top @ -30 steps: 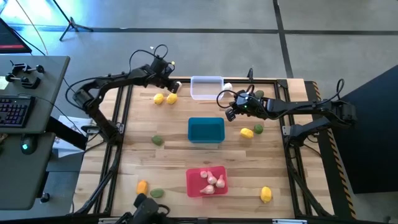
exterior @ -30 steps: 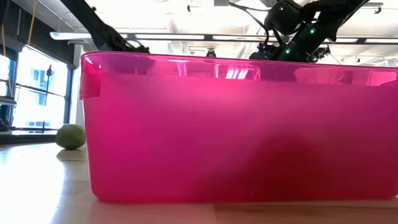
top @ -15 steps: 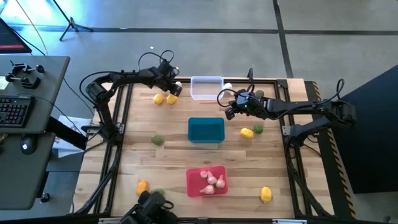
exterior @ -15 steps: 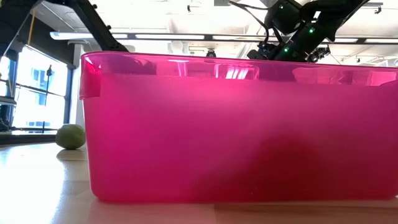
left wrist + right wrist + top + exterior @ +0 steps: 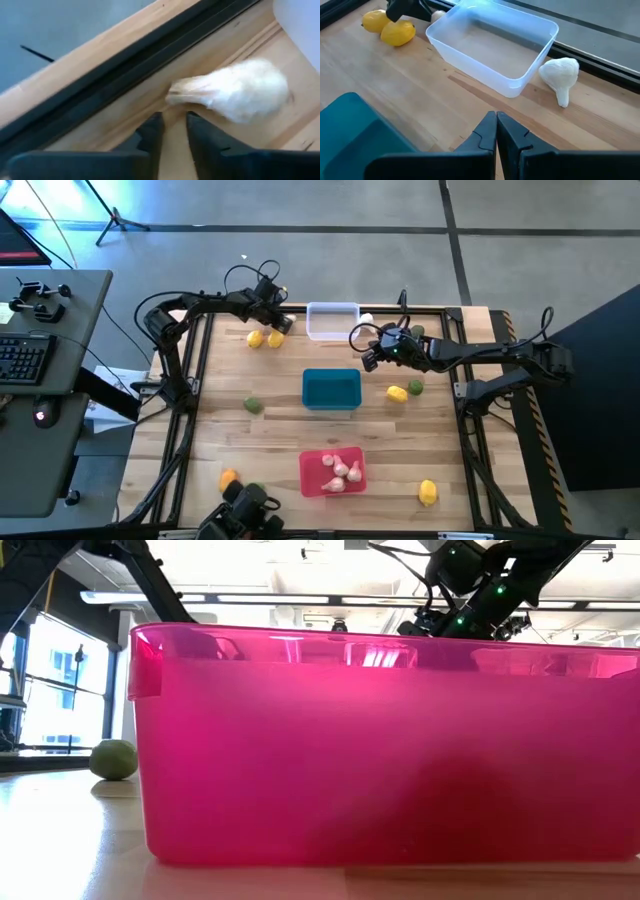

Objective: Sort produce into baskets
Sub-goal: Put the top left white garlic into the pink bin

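1. End effector of the left arm (image 5: 172,120): its two dark fingers stand a narrow gap apart and grip nothing. A white garlic bulb (image 5: 240,92) lies just past their tips.
2. From above, the left arm reaches along the desk's (image 5: 400,450) far edge, its tip at the 9 o'clock side of the clear tub (image 5: 332,320).
3. The right end effector (image 5: 496,120) is pressed together and empty, at about 1 o'clock from the teal tub (image 5: 331,389).
4. On the wooden desk, the clear tub sits at 12 o'clock, the teal tub in the middle and the red tub (image 5: 310,470) at 6 o'clock, with pale bulbs (image 5: 340,469) in it. Two lemons (image 5: 265,337) lie at 8 o'clock from the clear tub.
5. Beyond the desk is grey floor; a keyboard (image 5: 25,358) lies on a side desk at 9 o'clock.
6. Only the low view shows the red tub's wall filling the picture, with a green ball (image 5: 114,759) beside it. The high view and the right wrist view show a second garlic (image 5: 561,75) touching the clear tub.
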`<state>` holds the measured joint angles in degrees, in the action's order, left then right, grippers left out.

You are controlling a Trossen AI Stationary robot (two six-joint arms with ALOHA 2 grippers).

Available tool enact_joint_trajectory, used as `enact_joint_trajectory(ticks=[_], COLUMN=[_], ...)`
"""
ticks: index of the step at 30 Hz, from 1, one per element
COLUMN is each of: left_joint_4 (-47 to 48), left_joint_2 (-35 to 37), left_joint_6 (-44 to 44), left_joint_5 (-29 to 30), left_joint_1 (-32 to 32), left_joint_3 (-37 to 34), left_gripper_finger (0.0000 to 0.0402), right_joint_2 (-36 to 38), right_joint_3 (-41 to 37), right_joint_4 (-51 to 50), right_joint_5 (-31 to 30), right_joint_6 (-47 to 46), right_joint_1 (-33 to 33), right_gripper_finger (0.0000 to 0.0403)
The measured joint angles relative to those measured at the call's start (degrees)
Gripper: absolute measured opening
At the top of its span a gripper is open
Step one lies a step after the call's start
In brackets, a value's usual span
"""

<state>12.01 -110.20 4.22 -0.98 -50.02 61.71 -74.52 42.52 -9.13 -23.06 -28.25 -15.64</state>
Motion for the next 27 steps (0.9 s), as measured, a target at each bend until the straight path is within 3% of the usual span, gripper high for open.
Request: enact_joint_trajectory(ticks=[4, 10, 15, 20, 27], left_joint_4=[-0.7, -0.8, 1.8, 4.6, 6.7], left_joint_2=[0.0, 1.8, 5.2, 8.5, 9.1], left_joint_6=[-4.7, -9.2, -19.7, -31.2, -39.5], left_joint_5=[0.2, 0.1, -9.0, -9.9, -10.4], left_joint_1=[0.0, -0.2, -0.1, 1.1, 3.4], left_joint_3=[0.0, -0.2, -0.1, -0.1, -0.1], left_gripper_finger=[0.001, 0.0001, 0.0002, 0.0036, 0.0136], right_joint_2=[0.0, 0.0, 0.0, 0.0, 0.0], right_joint_3=[0.0, 0.0, 0.0, 0.0, 0.0], right_joint_4=[0.0, 0.0, -0.1, -0.1, -1.4], right_joint_5=[-0.8, -0.8, -0.7, -0.7, 0.1], right_joint_6=[0.0, 0.1, 0.2, 0.2, 0.2], right_joint_1=[0.0, 0.0, 0.0, 0.0, 0.0], right_gripper_finger=[0.0, 0.0, 0.0, 0.0, 0.0])
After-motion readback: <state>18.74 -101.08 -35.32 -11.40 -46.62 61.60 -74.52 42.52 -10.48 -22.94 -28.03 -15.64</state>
